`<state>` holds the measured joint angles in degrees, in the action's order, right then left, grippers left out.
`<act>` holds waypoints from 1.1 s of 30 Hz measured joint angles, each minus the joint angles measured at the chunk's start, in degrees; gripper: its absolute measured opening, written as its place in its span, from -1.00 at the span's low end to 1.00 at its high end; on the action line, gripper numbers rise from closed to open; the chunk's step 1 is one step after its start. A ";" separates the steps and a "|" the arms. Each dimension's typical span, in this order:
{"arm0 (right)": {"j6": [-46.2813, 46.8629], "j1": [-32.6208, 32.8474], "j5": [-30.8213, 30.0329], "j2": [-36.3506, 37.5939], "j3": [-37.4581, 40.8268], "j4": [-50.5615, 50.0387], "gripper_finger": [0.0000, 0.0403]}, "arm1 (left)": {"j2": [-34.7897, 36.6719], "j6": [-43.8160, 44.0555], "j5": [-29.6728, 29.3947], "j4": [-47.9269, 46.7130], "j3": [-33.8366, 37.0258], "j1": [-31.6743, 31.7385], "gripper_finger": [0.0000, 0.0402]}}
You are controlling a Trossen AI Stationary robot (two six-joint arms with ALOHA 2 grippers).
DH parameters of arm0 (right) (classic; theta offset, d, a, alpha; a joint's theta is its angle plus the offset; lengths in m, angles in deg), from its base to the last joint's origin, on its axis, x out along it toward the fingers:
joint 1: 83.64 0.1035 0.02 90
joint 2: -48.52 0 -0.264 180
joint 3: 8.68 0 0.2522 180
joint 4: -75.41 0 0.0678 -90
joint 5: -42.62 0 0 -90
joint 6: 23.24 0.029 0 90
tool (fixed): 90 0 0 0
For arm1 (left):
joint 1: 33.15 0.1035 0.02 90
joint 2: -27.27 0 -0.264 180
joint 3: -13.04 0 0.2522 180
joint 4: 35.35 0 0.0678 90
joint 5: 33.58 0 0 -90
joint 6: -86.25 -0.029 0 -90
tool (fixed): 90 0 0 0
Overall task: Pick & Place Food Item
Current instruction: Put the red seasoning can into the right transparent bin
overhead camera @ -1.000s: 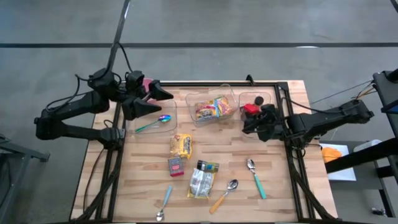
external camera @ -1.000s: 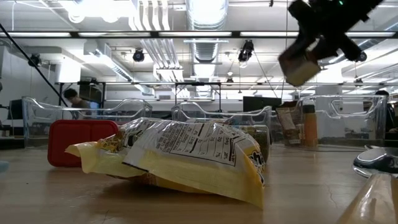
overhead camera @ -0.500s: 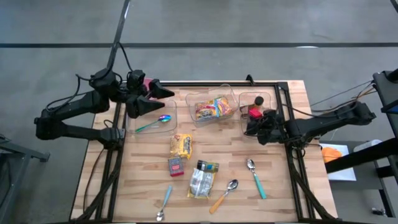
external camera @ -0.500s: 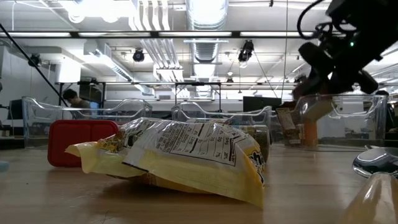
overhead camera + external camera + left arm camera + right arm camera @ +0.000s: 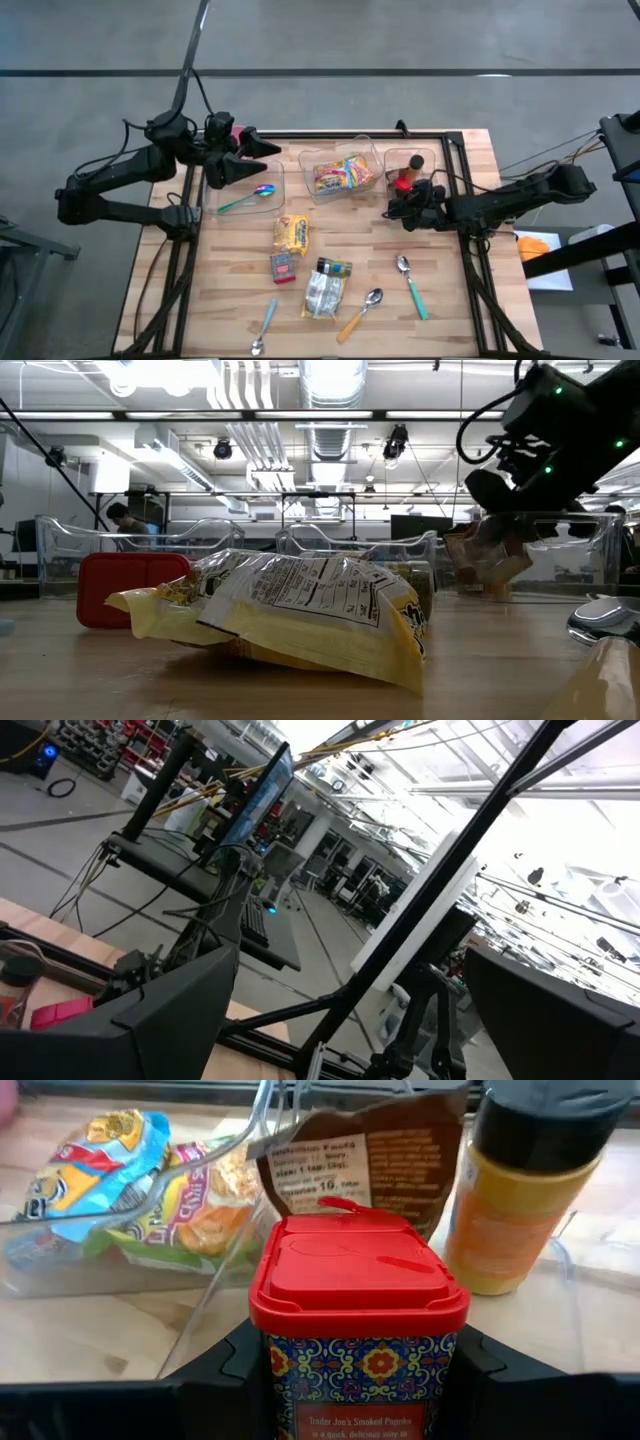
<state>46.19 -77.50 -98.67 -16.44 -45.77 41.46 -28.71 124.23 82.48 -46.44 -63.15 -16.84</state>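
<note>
A spice tin (image 5: 358, 1295) with a red lid and a patterned body sits between the fingers of my right gripper (image 5: 403, 196), which is shut on it. In the high view its red lid (image 5: 403, 183) shows at the near left corner of the right clear container (image 5: 430, 158). That container also holds a brown packet (image 5: 360, 1160) and an orange bottle with a black cap (image 5: 525, 1190). In the low view the tin (image 5: 490, 558) shows blurred behind the clear wall. My left gripper (image 5: 250, 160) hangs open above the left clear container (image 5: 228, 185). My right gripper pinches the tin's two opposite sides just under the red lid (image 5: 262, 1348) between its two fingers (image 5: 215, 1380). It comes from the table's right side, slanting down. The tin is held tilted; I cannot tell whether its base rests on the container's floor.
The middle container (image 5: 345, 172) holds bright snack bags. On the bare wood lie a yellow bag (image 5: 291, 233), a red packet (image 5: 283, 267), a white packet (image 5: 323, 292) and several spoons (image 5: 410, 285). A spoon (image 5: 250, 197) lies in the left container.
My right gripper has come down with the tin, from well above the container's rim to down among its walls, and has shifted a little toward the table's near edge. The tin has stayed tilted in the hold. My left gripper has kept its place.
</note>
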 joint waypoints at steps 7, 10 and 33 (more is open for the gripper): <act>4.77 -0.01 -3.09 -7.30 -0.17 5.49 -0.20 | 0.00 0.00 -0.20 -0.36 0.00 0.00 0.99; 7.84 -0.01 -5.61 -9.29 -0.24 6.01 -0.20 | 0.00 0.00 -0.20 -0.44 0.00 0.00 0.99; 8.56 -0.62 -4.84 -13.43 -0.04 5.57 -0.20 | 0.00 1.27 -0.85 -0.42 0.00 0.00 0.99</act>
<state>54.75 -78.12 -103.51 -29.87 -45.82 47.03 -28.71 125.50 81.64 -46.85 -63.15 -16.84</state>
